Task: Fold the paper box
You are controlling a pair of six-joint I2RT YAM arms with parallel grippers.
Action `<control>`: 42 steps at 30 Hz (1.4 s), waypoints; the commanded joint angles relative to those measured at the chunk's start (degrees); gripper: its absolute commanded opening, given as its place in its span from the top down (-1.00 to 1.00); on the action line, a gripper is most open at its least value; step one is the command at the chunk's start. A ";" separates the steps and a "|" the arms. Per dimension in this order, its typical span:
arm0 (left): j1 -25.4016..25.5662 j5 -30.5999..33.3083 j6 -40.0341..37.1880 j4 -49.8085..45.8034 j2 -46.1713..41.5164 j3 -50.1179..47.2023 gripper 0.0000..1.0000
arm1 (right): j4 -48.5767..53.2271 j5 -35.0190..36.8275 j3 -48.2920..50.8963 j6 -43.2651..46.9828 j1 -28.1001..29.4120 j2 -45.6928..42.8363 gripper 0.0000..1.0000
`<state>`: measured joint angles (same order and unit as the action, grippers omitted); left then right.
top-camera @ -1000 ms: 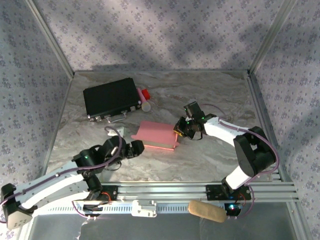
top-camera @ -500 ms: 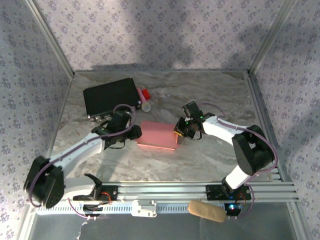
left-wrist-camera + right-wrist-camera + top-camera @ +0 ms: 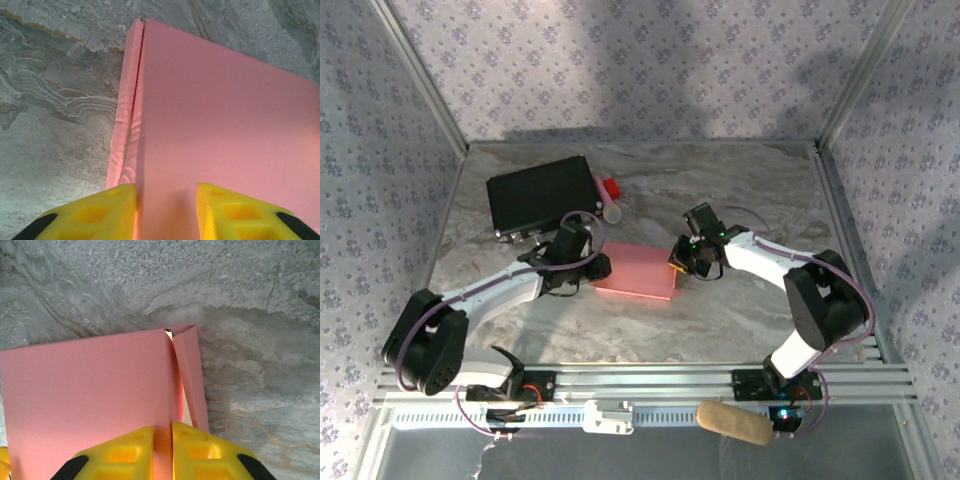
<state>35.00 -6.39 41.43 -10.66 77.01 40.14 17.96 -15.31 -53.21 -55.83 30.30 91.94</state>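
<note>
Grey marble-veined table (image 3: 750, 190) inside an aluminium-framed enclosure with walls (image 3: 620, 70) of lilac floral-print paper. Near the middle lies the paper box (image 3: 638, 268), thin matte pink cardboard folded into a shallow rectangular form. Its broad smooth face is turned up and its long axis runs across the table, left to right, with a slight skew. The short left end shows a narrow, wrinkled side strip (image 3: 125, 115). At the right end a slim flap (image 3: 192, 375) angles off along a crease, with a sliver of paler inner side visible. The left end effector (image 3: 597, 268) meets the left end, its yellow plastic fingers (image 3: 100, 212) part-way apart with nothing visibly clamped between them. The right end effector (image 3: 677, 258) is pinched nearly closed on the box's right edge. A rigid black rectangular case (image 3: 542, 195) sits behind and to the left of the box, close to it.
</note>
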 commanded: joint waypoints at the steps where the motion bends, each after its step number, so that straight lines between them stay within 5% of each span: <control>1: 1.20 -1.20 0.26 2.66 0.59 -0.79 0.38 | 1.47 0.29 -1.50 0.84 0.54 0.87 0.70; 9: 3.30 1.05 0.68 1.25 2.07 -0.94 0.72 | 2.65 0.64 -2.34 1.97 0.71 1.34 0.70; 25: 5.12 0.20 4.57 7.34 4.01 -6.05 0.84 | 4.06 1.30 -3.77 3.16 0.98 2.30 0.71; 35: 5.39 -3.53 7.30 6.27 0.70 -3.80 0.43 | 4.09 0.37 -4.78 3.43 0.72 1.91 0.68; 42: 5.29 -6.48 9.80 9.03 0.71 -4.64 0.42 | 5.46 0.01 -5.68 4.66 0.00 1.49 0.67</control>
<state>38.79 -5.37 49.15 -2.31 77.56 36.14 23.29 -10.83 -56.73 -52.27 29.58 93.54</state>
